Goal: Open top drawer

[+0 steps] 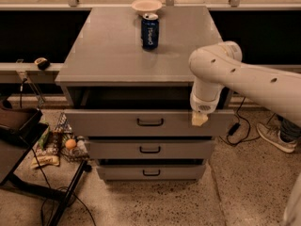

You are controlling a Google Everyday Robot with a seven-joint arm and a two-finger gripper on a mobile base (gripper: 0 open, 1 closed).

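Observation:
The top drawer (108,123) is the widest grey front of the cabinet, with a small black bar handle (150,122). It stands pulled out a little, with a dark gap above its front. My gripper (199,119), at the end of the white arm (244,79), points down. It sits at the right end of the drawer's front, at its upper edge and well right of the handle. The drawer's inside is hidden in shadow.
Two narrower drawers (149,149) (150,172) sit shut below. A blue can (150,31) and a pale bowl (146,5) stand on the cabinet top. Snack bags and an orange (70,144) lie on the floor to the left, by a black stand (19,173). A shoe (275,138) and cables are on the right.

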